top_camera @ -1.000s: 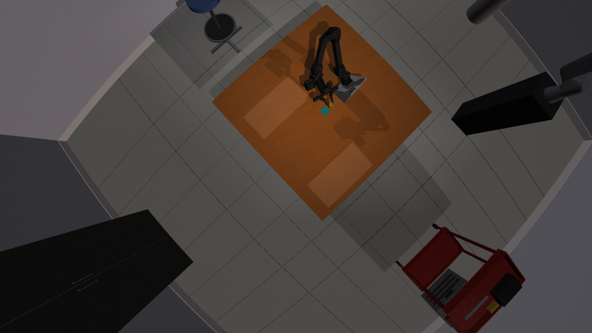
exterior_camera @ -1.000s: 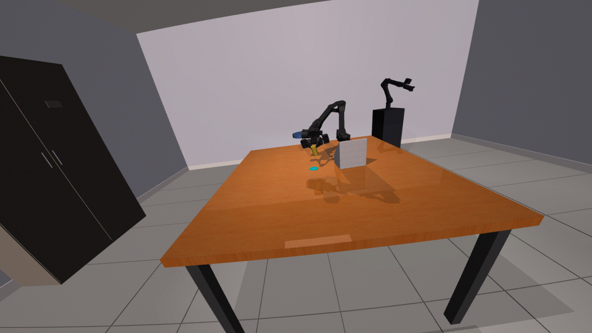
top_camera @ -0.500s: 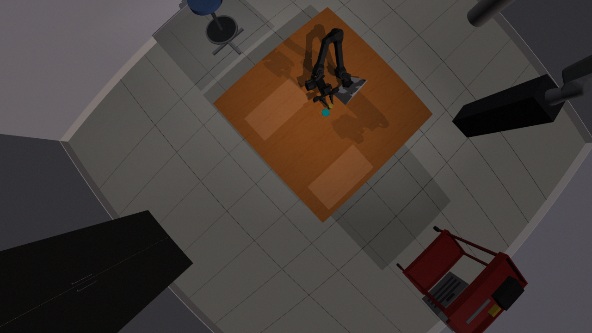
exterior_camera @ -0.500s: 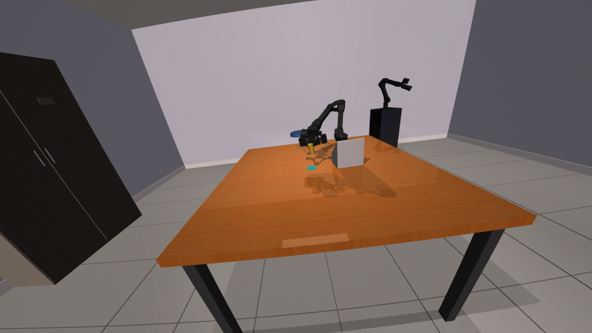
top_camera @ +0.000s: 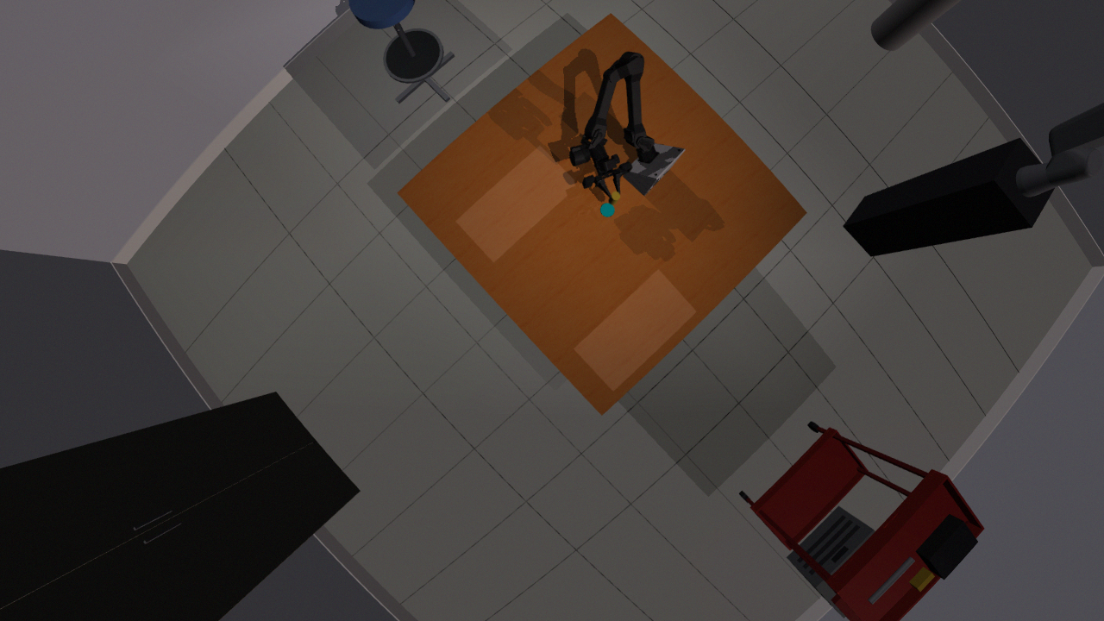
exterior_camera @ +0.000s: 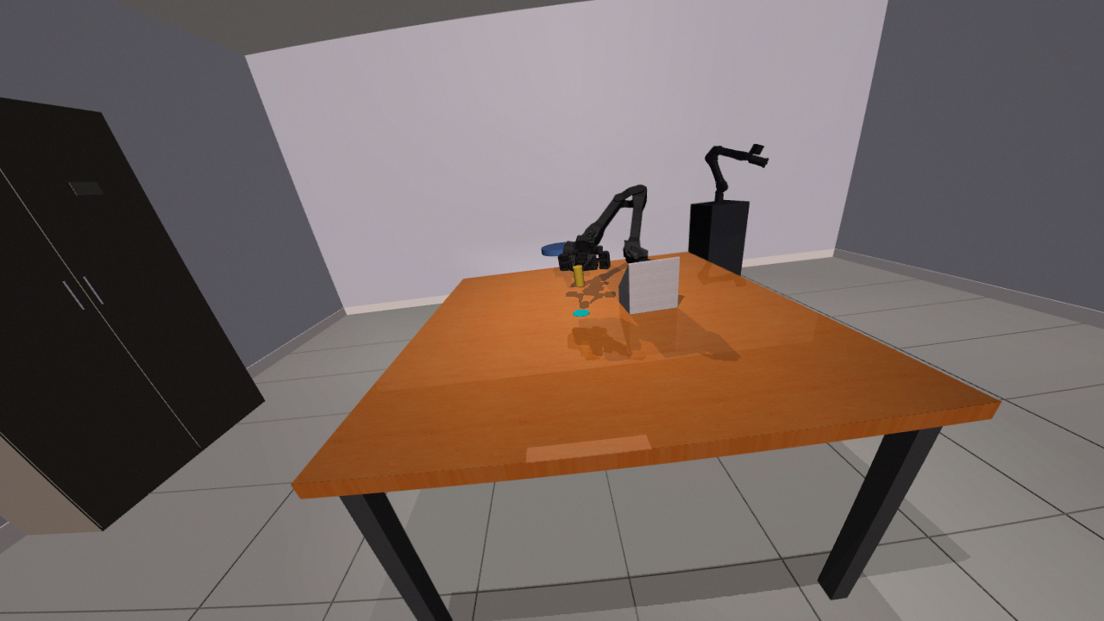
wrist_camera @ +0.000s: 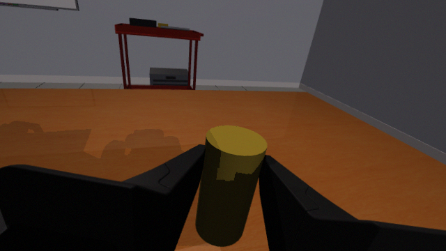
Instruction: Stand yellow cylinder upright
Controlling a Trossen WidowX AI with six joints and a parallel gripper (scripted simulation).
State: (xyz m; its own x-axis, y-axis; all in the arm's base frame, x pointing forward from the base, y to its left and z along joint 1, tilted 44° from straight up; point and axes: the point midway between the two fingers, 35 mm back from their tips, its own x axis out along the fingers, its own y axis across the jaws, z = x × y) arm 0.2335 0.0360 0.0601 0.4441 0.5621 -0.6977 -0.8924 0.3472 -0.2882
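Nearest the wrist camera, the fingers of the gripper pinch the yellow tall cylinder, one pad on either side near its top end. In the exterior view the cylinder stands practically upright in the grasp, its lower part reaching down below the fingers. It appears to hang above the table, though the gap under its base is hard to judge.

Just in front of it, as the exterior view shows, lies the cyan circle — near the cylinder, but not yet covered by it. The step in hand looks to be the carry and alignment; the turning seems largely done. A good move keeps the wrist attitude fixed, brings the base over the circle's middle, and only then goes straight down. Judging by the base rather than the top matters here, since any lean would put the two out of line. Contact should be gentle and flat; a tall, narrow piece could tip if let go on an edge. Then both fingers should spread evenly and back off along their own direction, without brushing the side.

Farther off, the white panel stands near the arm — worth keeping clear of. The red cart is well apart, beyond the table.
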